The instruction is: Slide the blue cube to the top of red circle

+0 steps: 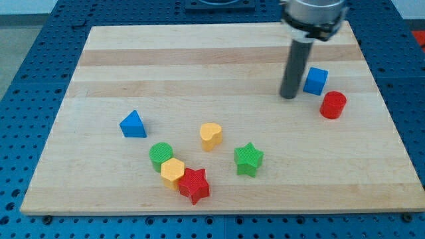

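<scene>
Upper right of table [99, 46]: blue cube [316, 80] sits just above-left of red circle [333, 105], tip [288, 96] just left. No claw present. Cube looks light, rigid; push its flat left face.

My tip [288, 96] is sitting just at 9 o'clock of blue cube [316, 80]; red circle [333, 105] is lying at the cube's 5 o'clock.

Arm [313, 16] cut off by view's top; rod hides none of blue cube [316, 80] left edge.
</scene>
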